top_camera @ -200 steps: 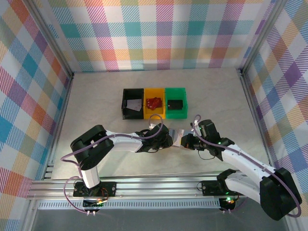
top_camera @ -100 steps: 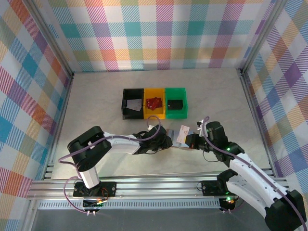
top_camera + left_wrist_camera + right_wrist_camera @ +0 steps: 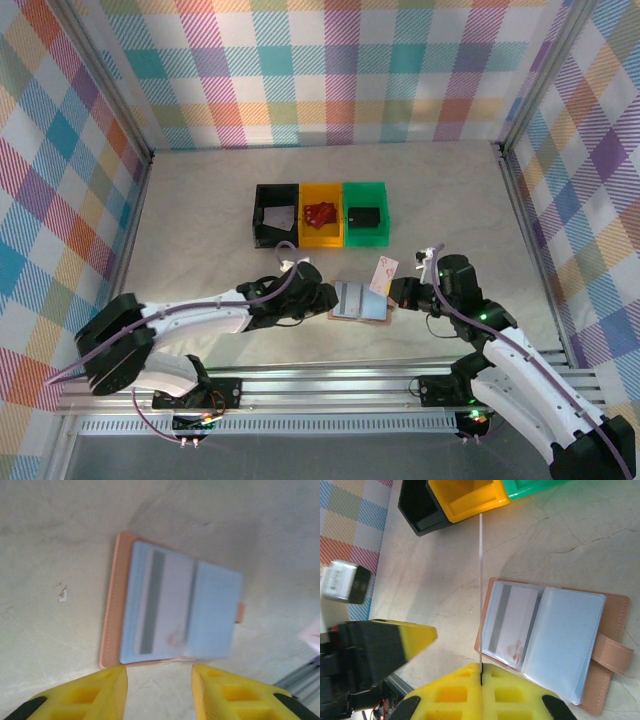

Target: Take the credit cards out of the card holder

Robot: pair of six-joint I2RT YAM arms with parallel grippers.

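The tan card holder [image 3: 358, 301] lies spread open on the table, its pale blue panels facing up [image 3: 565, 640]. One credit card [image 3: 167, 607] with a dark stripe sits in its left pocket. My right gripper [image 3: 481, 672] is shut on another credit card [image 3: 481, 580], seen edge-on there and as a pale tilted card [image 3: 381, 273] just right of the holder from above. My left gripper [image 3: 160, 680] hovers at the holder's left side, open, with bare table between its yellow fingers [image 3: 95, 692]. It touches nothing.
A black bin [image 3: 258, 225], a yellow bin [image 3: 322, 241] and a green bin [image 3: 366, 241] stand in a row behind the holder, each with something inside. Checked walls close off three sides. The metal rail [image 3: 320, 385] runs along the near edge.
My right gripper has drawn a card clear of the holder, moving right and away from it. My left gripper has risen and backed off left. The holder now lies flat and open.
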